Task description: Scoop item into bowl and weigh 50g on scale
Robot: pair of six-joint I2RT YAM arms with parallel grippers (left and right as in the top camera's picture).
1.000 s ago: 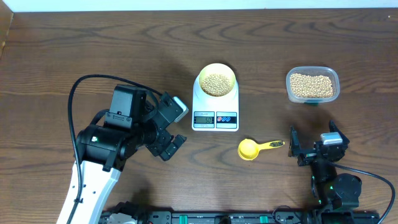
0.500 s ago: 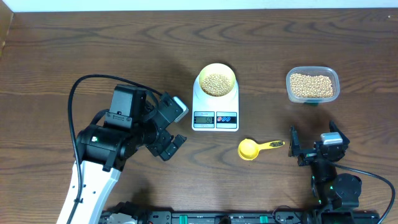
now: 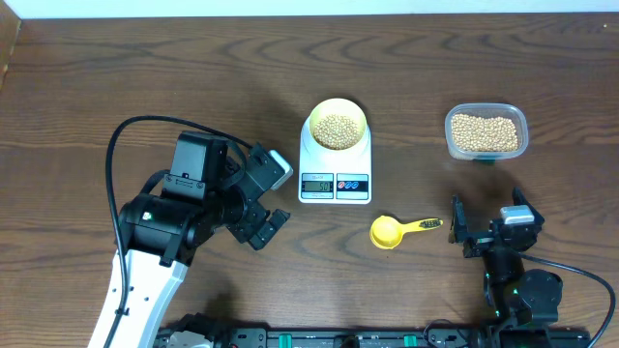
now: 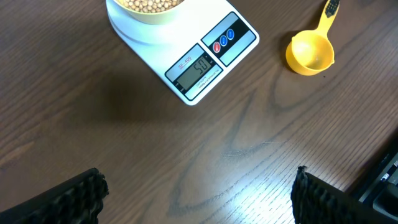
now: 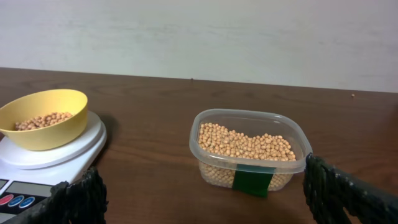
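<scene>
So the pale-yellow bowl (image 3: 336,103) is sitting on the back end of the white digital kitchen scale (image 3: 335,166), pretty much mid-table, with a decent layer of soybeans (image 3: 337,130) in the bottom of it. The scale's display (image 4: 198,67) reads what looks like 50-something, though I can't make out the last digit, and the red and blue buttons (image 4: 224,40) are right next to it. Off to the right, well apart from the scale, the clear plastic tub (image 3: 486,107) has plenty more of the same beans in it, and from the right wrist view there's a green label (image 5: 253,182) on its near wall. The yellow scoop (image 3: 387,232) is lying empty on the wooden table (image 3: 145,77) just in front of the scale's right corner, with its handle pointing toward the right gripper (image 3: 486,220). That gripper is parked low near the front edge, facing the tub, with its fingers spread wide and nothing between them. The left gripper (image 3: 278,196) is over bare wood just left of the scale, angled toward it, also with its fingers wide apart and empty, touching neither scale nor bowl.
</scene>
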